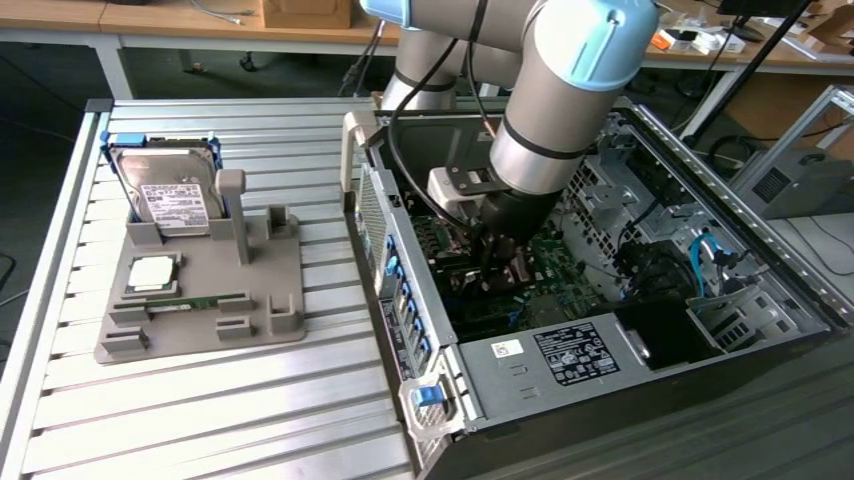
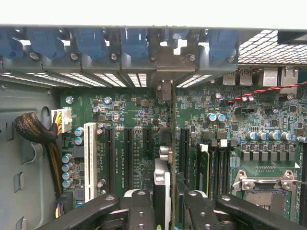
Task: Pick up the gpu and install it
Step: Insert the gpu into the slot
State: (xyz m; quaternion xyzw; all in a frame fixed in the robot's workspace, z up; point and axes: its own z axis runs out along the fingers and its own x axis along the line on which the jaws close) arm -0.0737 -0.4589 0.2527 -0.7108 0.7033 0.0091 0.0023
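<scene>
The pincer (image 2: pixel 165 211) grips the gpu (image 2: pixel 168 143) edge-on. The card's long axis runs straight out toward the rear brackets (image 2: pixel 168 62), directly over a slot (image 2: pixel 184 146).

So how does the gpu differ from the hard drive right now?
The gpu is inside the computer case, edge-down over the motherboard; the hard drive stands outside in the grey holder. The gpu is clamped in the hand; the hard drive is untouched. The gpu is thin; the hard drive is boxy with a white label. Both stand on edge.
</scene>
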